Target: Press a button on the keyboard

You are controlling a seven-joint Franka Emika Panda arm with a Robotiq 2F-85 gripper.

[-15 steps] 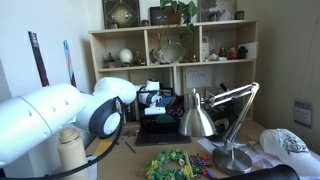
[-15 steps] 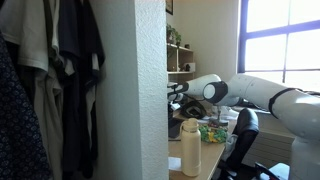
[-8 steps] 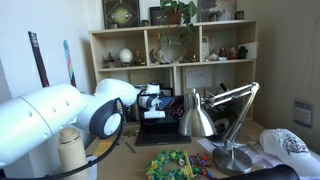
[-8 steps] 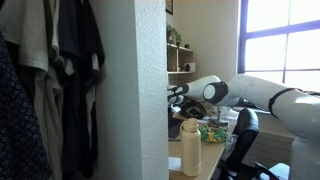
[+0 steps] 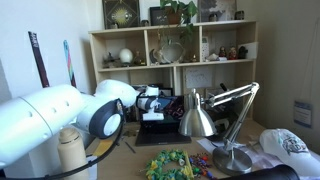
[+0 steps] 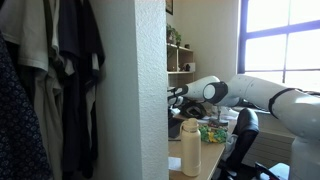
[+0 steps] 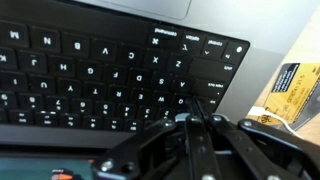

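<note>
The keyboard fills the wrist view as a flat black deck with white-lettered keys. My gripper is shut and empty. Its two fingers are pressed together into one narrow tip that rests on or just over a key near the deck's right end; I cannot tell if it touches. In an exterior view the gripper hangs over the dark laptop-like device in front of the shelf. In an exterior view the gripper shows beside the white wall edge; the keyboard is hidden there.
A silver desk lamp stands close beside the gripper. A colourful toy pile lies in front. A wooden shelf is behind. A cream bottle and a black chair stand nearby. A yellow-labelled item lies beside the laptop.
</note>
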